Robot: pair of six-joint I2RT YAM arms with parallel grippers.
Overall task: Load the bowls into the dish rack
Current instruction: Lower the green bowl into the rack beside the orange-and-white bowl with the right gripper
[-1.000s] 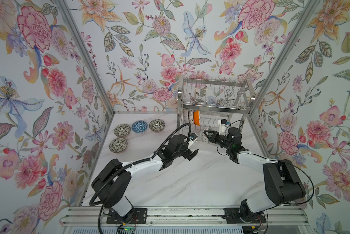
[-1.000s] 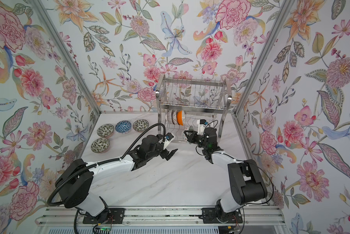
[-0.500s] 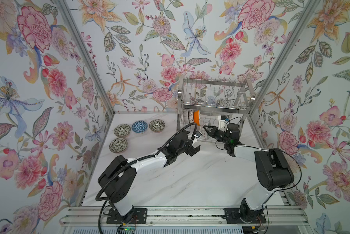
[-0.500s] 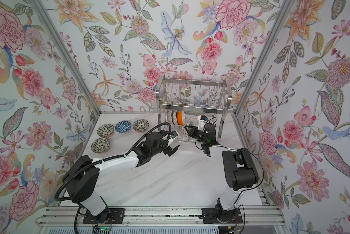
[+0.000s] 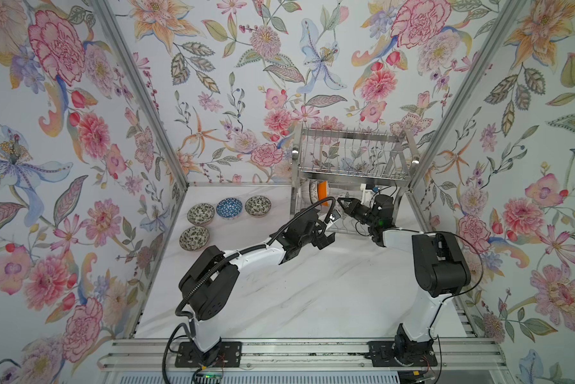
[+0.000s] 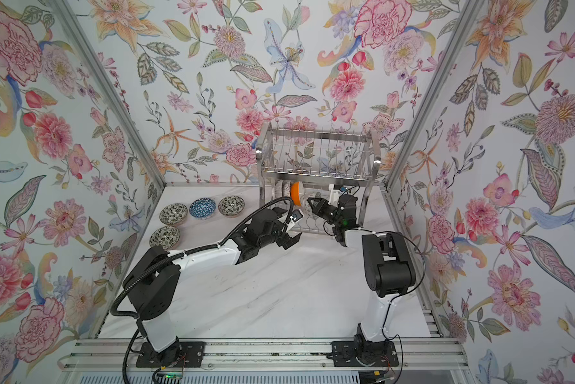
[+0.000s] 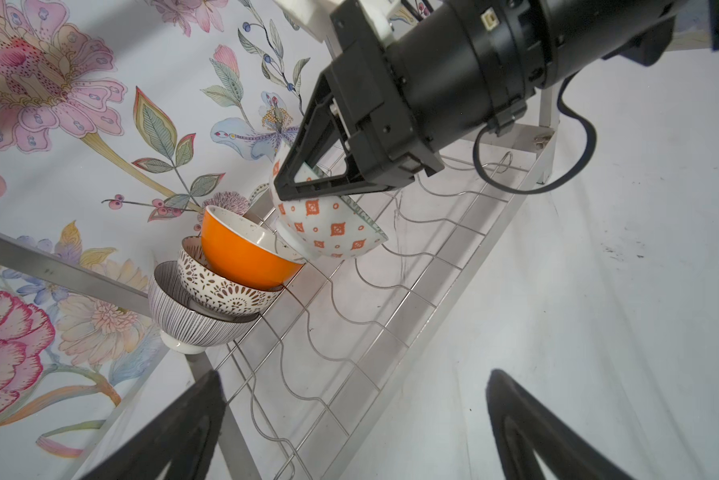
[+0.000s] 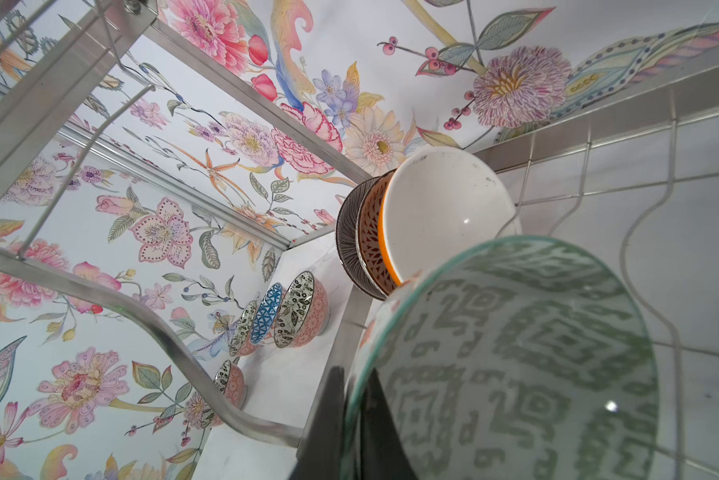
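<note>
The right fingers (image 7: 310, 124) have pushed into the steel wire dish rack (image 5: 349, 173), lower tier, pinching a white orange-diamond ceramic bowl (image 7: 332, 232) (green-patterned inside: right wrist view only); the left fingers (image 7: 183, 432) gape empty outside it.

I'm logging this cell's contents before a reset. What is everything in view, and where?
black-and-white bowls: three, black-white insides, table's left rear
blue bowl: one, blue-white inside, between two of them
racked bowls: three, striped, brown-patterned and orange, nested at the lower tier's left end
held bowl: one, white with orange diamonds, green inside, tilted in the lower tier beside them
dish rack: one, steel, two tiers, table's right rear
table: one, white marble
left gripper: black, open, empty, before the rack
right gripper: black, shut on the held bowl's rim
</note>
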